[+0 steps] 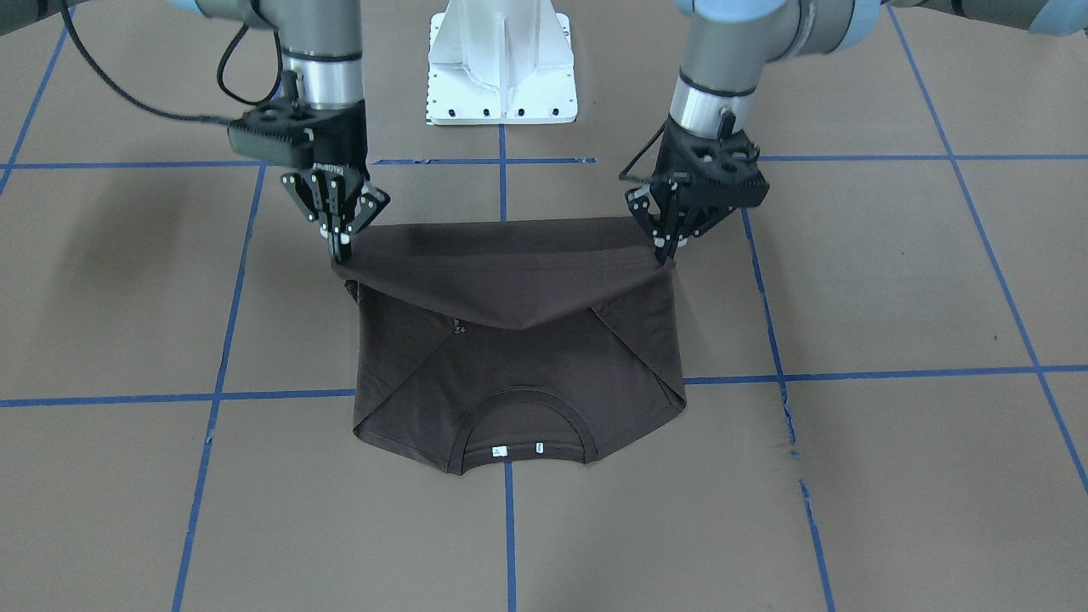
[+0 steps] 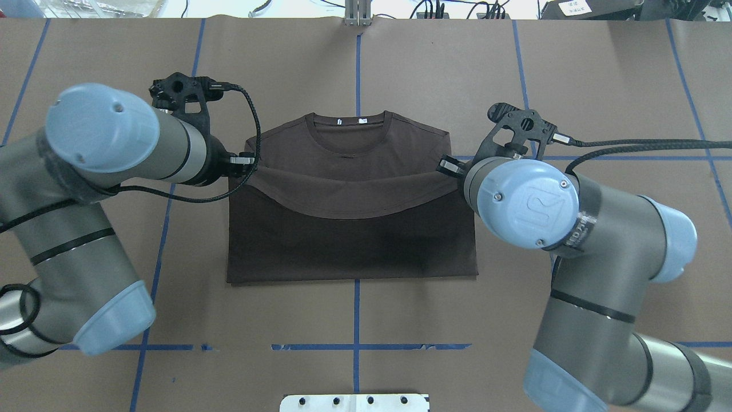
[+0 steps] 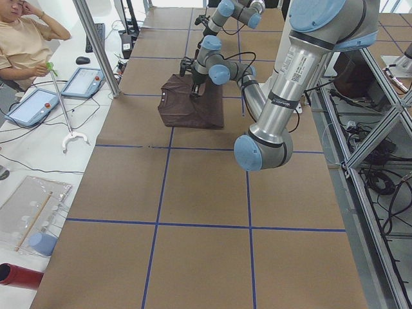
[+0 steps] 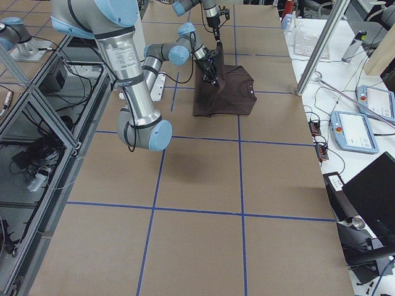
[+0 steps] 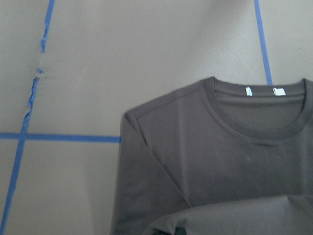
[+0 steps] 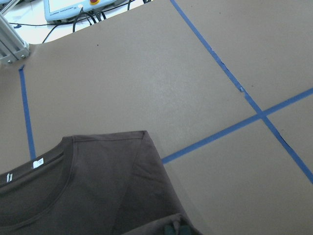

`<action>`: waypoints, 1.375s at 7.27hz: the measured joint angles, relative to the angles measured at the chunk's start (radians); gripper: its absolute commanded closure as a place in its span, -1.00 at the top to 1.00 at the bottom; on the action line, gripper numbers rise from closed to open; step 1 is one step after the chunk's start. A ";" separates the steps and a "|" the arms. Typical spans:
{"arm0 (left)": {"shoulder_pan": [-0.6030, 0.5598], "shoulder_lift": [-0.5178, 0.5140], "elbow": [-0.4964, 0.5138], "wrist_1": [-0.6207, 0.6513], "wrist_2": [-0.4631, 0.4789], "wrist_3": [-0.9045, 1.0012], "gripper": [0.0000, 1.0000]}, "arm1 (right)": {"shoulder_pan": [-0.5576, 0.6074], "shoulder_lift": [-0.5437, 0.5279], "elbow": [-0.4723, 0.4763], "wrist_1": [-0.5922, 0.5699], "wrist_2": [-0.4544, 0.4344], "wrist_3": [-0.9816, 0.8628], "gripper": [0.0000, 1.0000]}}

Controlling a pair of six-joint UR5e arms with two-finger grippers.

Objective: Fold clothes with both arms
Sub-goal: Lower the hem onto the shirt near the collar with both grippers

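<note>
T-shirt (image 1: 518,374) | hem corners pinched inside left and right jaws

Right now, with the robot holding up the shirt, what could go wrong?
1. The left gripper and right gripper each pinch only a corner of the T-shirt, so one corner might slip out.
2. The lifted edge sags in the middle, so it may land wrinkled or crooked near the collar.
</note>
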 measured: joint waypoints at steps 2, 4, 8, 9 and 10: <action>-0.039 -0.040 0.222 -0.186 0.005 0.038 -1.00 | 0.046 0.033 -0.198 0.154 0.005 -0.022 -1.00; -0.056 -0.070 0.384 -0.301 0.029 0.064 -1.00 | 0.073 0.072 -0.378 0.290 0.007 -0.042 -1.00; -0.057 -0.084 0.455 -0.334 0.044 0.092 0.98 | 0.089 0.083 -0.468 0.358 0.023 -0.049 0.98; -0.058 -0.080 0.455 -0.348 0.044 0.110 1.00 | 0.089 0.083 -0.475 0.359 0.023 -0.058 1.00; -0.059 -0.071 0.448 -0.377 0.043 0.149 1.00 | 0.089 0.084 -0.479 0.360 0.023 -0.091 1.00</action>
